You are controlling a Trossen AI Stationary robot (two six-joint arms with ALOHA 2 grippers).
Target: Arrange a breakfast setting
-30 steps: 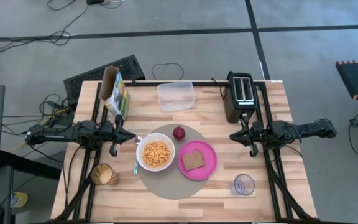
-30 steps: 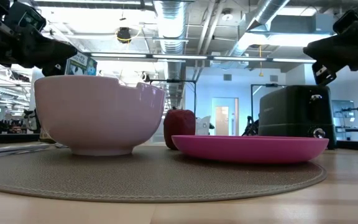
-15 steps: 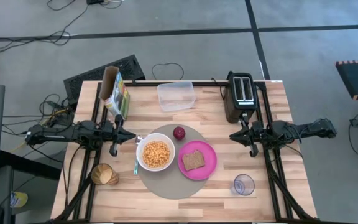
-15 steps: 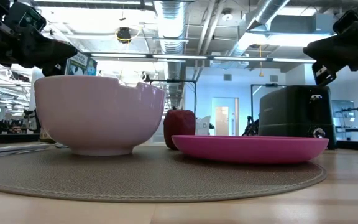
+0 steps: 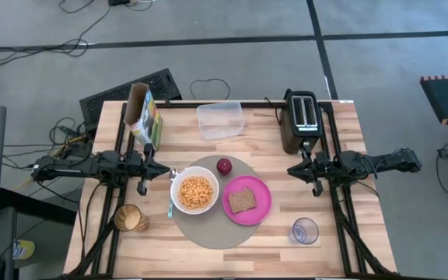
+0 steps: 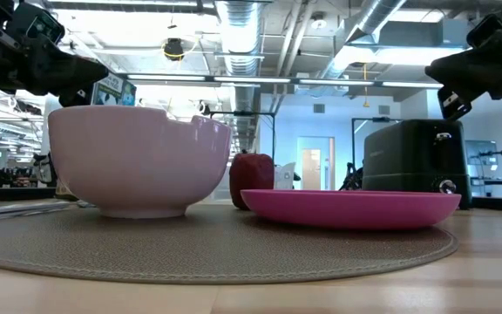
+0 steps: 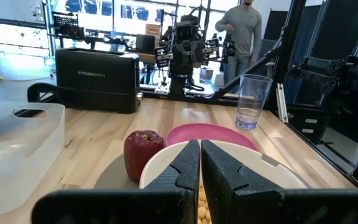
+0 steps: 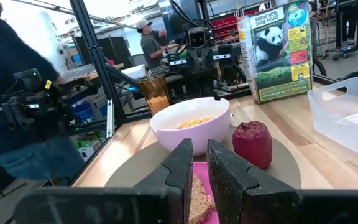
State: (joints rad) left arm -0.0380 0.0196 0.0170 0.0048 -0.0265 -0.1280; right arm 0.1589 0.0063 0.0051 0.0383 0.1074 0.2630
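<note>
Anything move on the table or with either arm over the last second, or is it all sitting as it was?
Nothing visibly changed. The left gripper hangs by the white bowl and the right gripper hangs near the toaster, the left shut and the right slightly open, both empty as before. The toast lies on the magenta plate, the apple on the mat, the glass off the mat, all where they were.

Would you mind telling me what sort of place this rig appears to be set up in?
Probably a robotics lab or workshop, not a kitchen: exposed ceiling ducts, loose cables on a bare concrete floor, and another robot rig beyond the wooden table, with a person near it.
</note>
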